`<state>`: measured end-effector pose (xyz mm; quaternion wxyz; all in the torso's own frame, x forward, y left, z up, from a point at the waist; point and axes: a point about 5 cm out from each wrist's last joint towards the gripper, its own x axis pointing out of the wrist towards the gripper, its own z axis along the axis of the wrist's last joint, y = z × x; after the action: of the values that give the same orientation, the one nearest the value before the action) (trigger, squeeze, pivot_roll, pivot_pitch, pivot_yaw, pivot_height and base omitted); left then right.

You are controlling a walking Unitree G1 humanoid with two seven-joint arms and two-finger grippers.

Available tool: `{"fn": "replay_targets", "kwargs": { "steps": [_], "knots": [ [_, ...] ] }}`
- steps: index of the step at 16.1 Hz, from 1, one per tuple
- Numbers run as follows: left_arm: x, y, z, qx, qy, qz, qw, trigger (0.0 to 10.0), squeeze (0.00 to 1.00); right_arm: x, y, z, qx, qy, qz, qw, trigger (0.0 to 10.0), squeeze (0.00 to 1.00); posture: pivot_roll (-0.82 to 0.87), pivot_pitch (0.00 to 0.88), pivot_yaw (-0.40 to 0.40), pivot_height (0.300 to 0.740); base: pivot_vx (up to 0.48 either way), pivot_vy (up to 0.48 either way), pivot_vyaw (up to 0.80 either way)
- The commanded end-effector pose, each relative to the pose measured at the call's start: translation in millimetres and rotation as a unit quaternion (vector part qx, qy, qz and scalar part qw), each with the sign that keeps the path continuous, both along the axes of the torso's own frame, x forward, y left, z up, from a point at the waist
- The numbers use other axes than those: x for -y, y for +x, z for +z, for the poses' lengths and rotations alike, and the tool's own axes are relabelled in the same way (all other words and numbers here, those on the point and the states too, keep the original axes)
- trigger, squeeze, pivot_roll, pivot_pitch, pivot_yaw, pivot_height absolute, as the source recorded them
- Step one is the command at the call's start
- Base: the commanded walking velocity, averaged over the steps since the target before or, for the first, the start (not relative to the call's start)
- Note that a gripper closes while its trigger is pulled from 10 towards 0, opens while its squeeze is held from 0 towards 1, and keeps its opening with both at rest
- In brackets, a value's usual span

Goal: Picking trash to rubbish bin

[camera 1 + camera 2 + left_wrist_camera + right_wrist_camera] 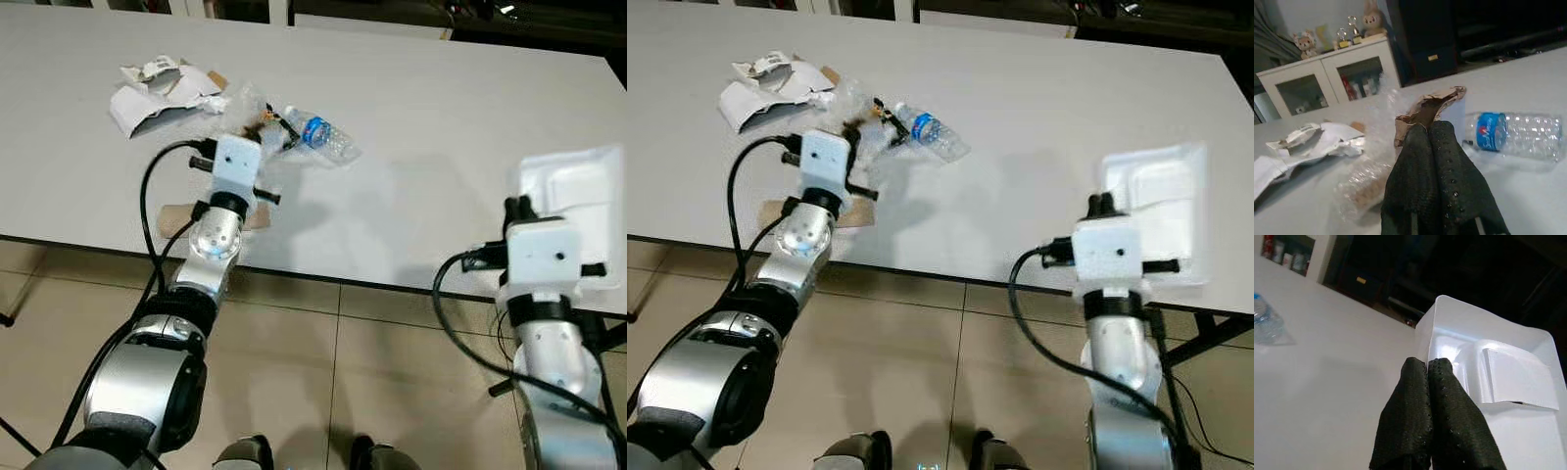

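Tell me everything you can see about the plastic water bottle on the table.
The plastic water bottle is clear and crumpled, with a blue label near its neck. It lies on its side on the white table, resting against a clear plastic wrapper in the trash pile, just beyond the left tool, which is shut.
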<state>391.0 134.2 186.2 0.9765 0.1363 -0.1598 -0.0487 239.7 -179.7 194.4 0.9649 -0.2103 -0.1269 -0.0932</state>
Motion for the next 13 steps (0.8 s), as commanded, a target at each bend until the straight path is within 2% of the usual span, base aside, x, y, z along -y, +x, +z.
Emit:
{"fn": "replay_targets", "kwargs": {
  "steps": [1, 3, 7, 9, 11, 13],
  "knots": [
    [-3.4, 0.2, 11.5, 0.027, -0.006, 0.000, 1.000, 0.0, 0.00, 5.2, 1.2, -1.9, -0.002, 0.004, -0.008, 1.000, 10.0, 0.00, 0.11, 0.146, -0.023, 0.740, 0.000, 0.000, 0.00],
    [-9.2, -3.3, 13.8, 0.039, -0.012, -0.002, 0.999, 0.0, 0.00, 5.7, 2.5, -1.3, 0.000, 0.005, -0.006, 1.000, 10.0, 0.00, 0.12, 0.128, -0.028, 0.740, 0.000, 0.000, 0.00],
    [-17.8, -17.7, -5.4, 0.025, -0.034, 0.022, 0.999, 0.0, 0.00, 0.9, 3.8, -3.9, -0.001, 0.016, 0.011, 1.000, 10.0, 0.00, 0.14, 0.108, -0.036, 0.740, 0.000, 0.000, 0.00],
    [-10.5, -27.3, -21.8, 0.004, -0.036, 0.014, 0.999, 0.0, 0.00, -6.6, 6.4, -5.1, -0.004, 0.010, 0.040, 0.999, 10.0, 0.00, 0.16, 0.088, -0.046, 0.740, 0.000, 0.000, 0.00],
    [-4.2, -34.4, -29.0, -0.010, -0.039, 0.000, 0.999, 0.0, 0.00, -7.0, 8.5, -5.2, -0.003, 0.010, 0.044, 0.999, 10.0, 0.00, 0.17, 0.075, -0.049, 0.740, 0.000, 0.000, 0.00],
    [-1.3, -39.0, -32.5, -0.017, -0.031, -0.009, 0.999, 0.0, 0.00, -6.9, 10.1, -5.4, -0.001, 0.005, 0.047, 0.999, 10.0, 0.00, 0.17, 0.068, -0.050, 0.740, 0.000, 0.000, 0.80]
  ]
}}
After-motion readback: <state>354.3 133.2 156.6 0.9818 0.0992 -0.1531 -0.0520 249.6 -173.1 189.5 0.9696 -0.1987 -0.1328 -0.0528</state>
